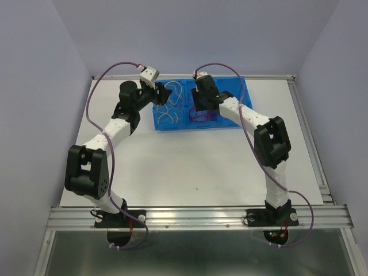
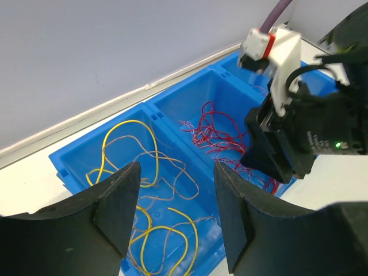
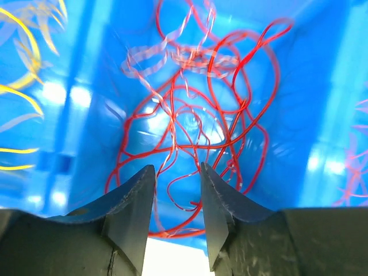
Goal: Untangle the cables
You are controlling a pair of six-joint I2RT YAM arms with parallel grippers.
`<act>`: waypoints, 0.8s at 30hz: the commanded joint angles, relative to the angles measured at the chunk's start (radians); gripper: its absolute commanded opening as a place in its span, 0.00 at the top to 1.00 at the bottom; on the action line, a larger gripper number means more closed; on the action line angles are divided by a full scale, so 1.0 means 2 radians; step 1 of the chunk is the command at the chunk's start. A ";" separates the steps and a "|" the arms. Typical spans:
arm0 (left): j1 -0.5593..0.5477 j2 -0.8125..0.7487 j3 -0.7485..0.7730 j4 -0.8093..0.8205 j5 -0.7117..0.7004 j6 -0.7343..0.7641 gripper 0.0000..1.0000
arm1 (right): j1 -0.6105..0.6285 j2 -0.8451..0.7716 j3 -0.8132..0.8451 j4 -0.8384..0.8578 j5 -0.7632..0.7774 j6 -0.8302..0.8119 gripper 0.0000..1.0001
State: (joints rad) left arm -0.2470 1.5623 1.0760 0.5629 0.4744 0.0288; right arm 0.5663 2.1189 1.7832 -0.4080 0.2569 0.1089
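Note:
The cables lie sorted in a blue bin (image 1: 236, 92). Cream-white and yellowish curly cables (image 1: 167, 115) fill its left compartment, and dark red cables (image 1: 202, 117) fill the middle one. My left gripper (image 2: 177, 172) hangs open over the left compartment, above yellow and brownish cables (image 2: 123, 122), with nothing between its fingers. My right gripper (image 3: 177, 172) points down into the middle compartment, jaws parted. Red cables (image 3: 230, 86) loop on the floor below and between the fingertips, none clamped. In the left wrist view the right gripper (image 2: 270, 158) sits over the red tangle (image 2: 213, 129).
The bin wall (image 3: 86, 69) separates the red cables from yellow ones (image 3: 23, 26) on the left. Pink strands (image 3: 356, 155) show in a compartment to the right. The bin stands at the table's far edge near the back wall. Purple arm cable (image 1: 92, 98) arcs at the left.

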 commanded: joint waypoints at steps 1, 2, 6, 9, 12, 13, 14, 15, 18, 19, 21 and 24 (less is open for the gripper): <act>0.002 -0.007 0.025 0.015 0.008 0.003 0.36 | 0.005 -0.044 -0.013 0.020 0.011 0.005 0.55; 0.001 -0.007 0.025 0.015 0.007 0.005 0.36 | 0.005 -0.045 -0.016 0.019 0.013 0.007 0.55; 0.002 -0.006 0.025 0.015 0.008 0.006 0.36 | 0.006 -0.068 -0.030 0.020 0.010 0.010 0.45; 0.001 -0.009 0.024 0.015 0.007 0.007 0.36 | 0.008 -0.104 -0.058 0.027 -0.005 0.018 0.38; 0.002 -0.013 0.024 0.010 0.001 0.011 0.34 | 0.013 -0.143 -0.099 0.047 -0.016 0.028 0.17; 0.001 -0.022 0.024 0.004 -0.001 0.015 0.33 | 0.016 -0.157 -0.133 0.065 -0.023 0.031 0.13; 0.002 -0.028 0.021 0.001 -0.005 0.018 0.32 | 0.017 -0.188 -0.150 0.073 -0.025 0.041 0.04; 0.002 -0.036 0.017 -0.003 -0.005 0.020 0.19 | 0.018 -0.204 -0.166 0.079 -0.025 0.046 0.00; 0.002 -0.074 -0.006 -0.018 -0.015 0.038 0.01 | 0.018 -0.272 -0.240 0.100 -0.029 0.063 0.00; 0.002 -0.095 -0.012 -0.035 -0.018 0.045 0.01 | 0.019 -0.293 -0.257 0.110 -0.026 0.068 0.00; 0.002 -0.118 -0.026 -0.058 -0.023 0.065 0.01 | 0.019 -0.351 -0.311 0.116 -0.025 0.074 0.00; 0.012 -0.186 -0.042 -0.123 -0.028 0.087 0.01 | 0.019 -0.436 -0.387 0.135 -0.013 0.086 0.00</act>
State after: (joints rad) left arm -0.2401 1.3540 1.0176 0.4156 0.4324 0.1219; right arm 0.6022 1.4139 1.1648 -0.2474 0.2085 0.2306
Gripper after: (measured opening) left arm 0.986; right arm 0.999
